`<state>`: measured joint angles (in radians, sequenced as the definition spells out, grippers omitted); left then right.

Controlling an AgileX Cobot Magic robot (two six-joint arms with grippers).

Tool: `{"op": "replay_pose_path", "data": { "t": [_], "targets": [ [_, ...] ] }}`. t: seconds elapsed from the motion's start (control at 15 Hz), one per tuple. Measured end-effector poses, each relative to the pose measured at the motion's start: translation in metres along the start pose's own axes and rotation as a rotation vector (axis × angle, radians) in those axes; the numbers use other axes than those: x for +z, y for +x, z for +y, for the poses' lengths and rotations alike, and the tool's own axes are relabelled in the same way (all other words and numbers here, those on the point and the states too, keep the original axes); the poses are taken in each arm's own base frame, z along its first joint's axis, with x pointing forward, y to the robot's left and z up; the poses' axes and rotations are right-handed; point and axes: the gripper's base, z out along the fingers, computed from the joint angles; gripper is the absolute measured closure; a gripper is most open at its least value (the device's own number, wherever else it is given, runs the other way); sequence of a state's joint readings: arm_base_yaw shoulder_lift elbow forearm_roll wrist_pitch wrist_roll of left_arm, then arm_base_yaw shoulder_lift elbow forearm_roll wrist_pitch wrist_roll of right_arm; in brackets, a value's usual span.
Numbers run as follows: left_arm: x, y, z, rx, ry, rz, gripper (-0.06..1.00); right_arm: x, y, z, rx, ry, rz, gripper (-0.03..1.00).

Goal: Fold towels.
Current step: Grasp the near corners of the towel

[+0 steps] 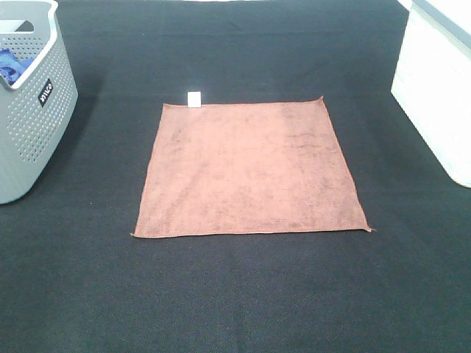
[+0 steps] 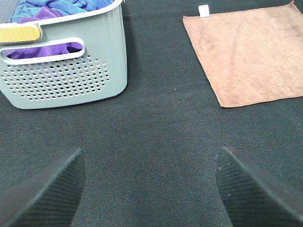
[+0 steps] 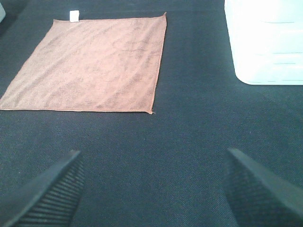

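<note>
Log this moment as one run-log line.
stage: pre-fold | brown towel: flat, unfolded | left gripper: open, empty, off towel | right gripper: open, empty, off towel | gray basket: cloths inside

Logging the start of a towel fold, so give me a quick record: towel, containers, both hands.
towel: brown, spread flat, unfolded, on black table
label: white, at its far edge
basket: grey, left side, holds blue and purple cloths
bin: white, right side
left hand: open, empty, clear of towel
right hand: open, empty, clear of towel
</note>
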<state>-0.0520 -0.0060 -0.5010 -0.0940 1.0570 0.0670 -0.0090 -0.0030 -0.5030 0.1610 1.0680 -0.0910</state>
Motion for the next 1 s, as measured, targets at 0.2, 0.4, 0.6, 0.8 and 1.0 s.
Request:
{"op": "replay_pose_path", "data": {
  "t": [0.2,0.4,0.6,0.8,1.0],
  "targets": [
    [0.000,-0.001,0.000,0.000,0.000,-0.004,0.21,0.000,0.000,0.000,0.002,0.000,-0.003,0.21],
    [-0.011,-0.029,0.001,0.001,-0.016,-0.292,0.21,-0.003,-0.029,-0.001,0.031,0.005,-0.204,0.21],
    [-0.003,-0.050,0.001,-0.031,0.001,-0.384,0.21,0.014,-0.052,-0.005,0.052,0.020,-0.247,0.21],
    [0.038,-0.077,-0.004,-0.247,0.130,-0.300,0.21,0.061,-0.069,-0.013,0.087,0.034,-0.100,0.21],
    [0.073,-0.084,-0.007,-0.415,0.198,-0.155,0.21,0.090,-0.076,-0.017,0.112,0.037,0.017,0.21]
  ]
}}
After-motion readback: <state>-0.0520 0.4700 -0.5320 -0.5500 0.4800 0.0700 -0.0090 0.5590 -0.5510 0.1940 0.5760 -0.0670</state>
